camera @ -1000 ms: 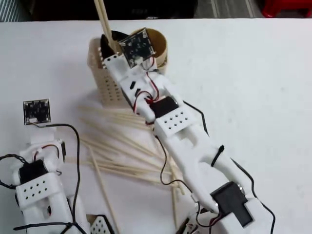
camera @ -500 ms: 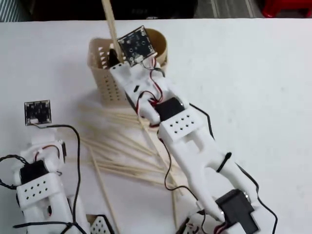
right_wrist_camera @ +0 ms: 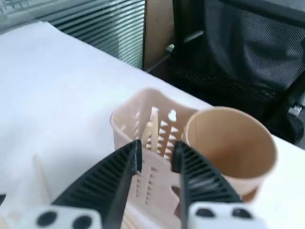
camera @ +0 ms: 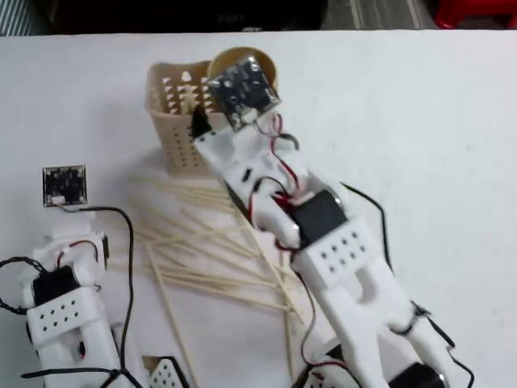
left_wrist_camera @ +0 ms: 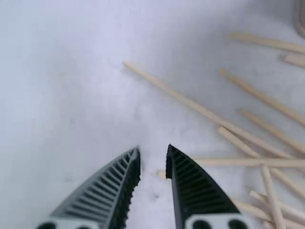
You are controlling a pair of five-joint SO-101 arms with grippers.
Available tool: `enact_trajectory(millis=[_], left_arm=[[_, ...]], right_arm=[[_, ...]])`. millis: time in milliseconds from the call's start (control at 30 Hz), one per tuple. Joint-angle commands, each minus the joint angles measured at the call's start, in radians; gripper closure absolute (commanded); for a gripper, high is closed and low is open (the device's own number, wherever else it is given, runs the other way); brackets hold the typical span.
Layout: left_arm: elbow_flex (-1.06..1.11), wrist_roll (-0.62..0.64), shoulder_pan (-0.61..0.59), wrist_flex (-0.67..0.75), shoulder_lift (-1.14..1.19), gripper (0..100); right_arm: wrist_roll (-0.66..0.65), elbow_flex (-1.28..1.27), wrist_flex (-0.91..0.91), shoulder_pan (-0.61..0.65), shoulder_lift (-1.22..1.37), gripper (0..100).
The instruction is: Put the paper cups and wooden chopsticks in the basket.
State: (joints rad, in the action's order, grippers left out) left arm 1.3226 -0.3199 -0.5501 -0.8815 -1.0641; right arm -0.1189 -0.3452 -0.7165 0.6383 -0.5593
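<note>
A cream slotted basket (camera: 171, 121) stands at the back of the white table, and a tan paper cup (camera: 242, 58) stands upright inside it. In the right wrist view my right gripper (right_wrist_camera: 156, 147) hovers just in front of the basket (right_wrist_camera: 138, 119), slightly open with nothing between its fingers. A chopstick (right_wrist_camera: 153, 128) leans inside the basket, with the paper cup (right_wrist_camera: 231, 148) beside it. Several wooden chopsticks (camera: 210, 250) lie scattered on the table between the arms. My left gripper (left_wrist_camera: 153, 155) hangs slightly open and empty over the table, close to the ends of some chopsticks (left_wrist_camera: 205, 112).
The right arm (camera: 323, 242) stretches diagonally over the chopstick pile from the front right. The left arm (camera: 60, 299) sits at the front left with loose black cables. A dark chair (right_wrist_camera: 248, 52) stands beyond the table's far edge.
The chopsticks that stood up from the right gripper over the basket are gone from it. The right arm has drawn back a little. The left arm has not moved.
</note>
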Motion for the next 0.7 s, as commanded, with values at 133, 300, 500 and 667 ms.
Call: enact_trajectory(millis=[133, 300, 500, 667], left_arm=[[-0.044, -0.008, 0.001, 0.037, -0.021, 89], [-0.161, -0.014, 0.028, 0.02, -0.021, 89], [-0.356, -0.18, 0.214, -0.167, -0.015, 89], [-0.45, -0.27, 0.374, -0.285, -0.012, 89]], right_arm=[[-0.002, 0.006, -0.268, -0.031, -0.153, 95.0], [-0.002, 0.003, -0.432, -0.145, -0.163, 95.0], [0.008, -0.074, -0.447, -0.297, -0.162, 95.0], [0.008, -0.259, -0.286, -0.354, -0.162, 95.0]])
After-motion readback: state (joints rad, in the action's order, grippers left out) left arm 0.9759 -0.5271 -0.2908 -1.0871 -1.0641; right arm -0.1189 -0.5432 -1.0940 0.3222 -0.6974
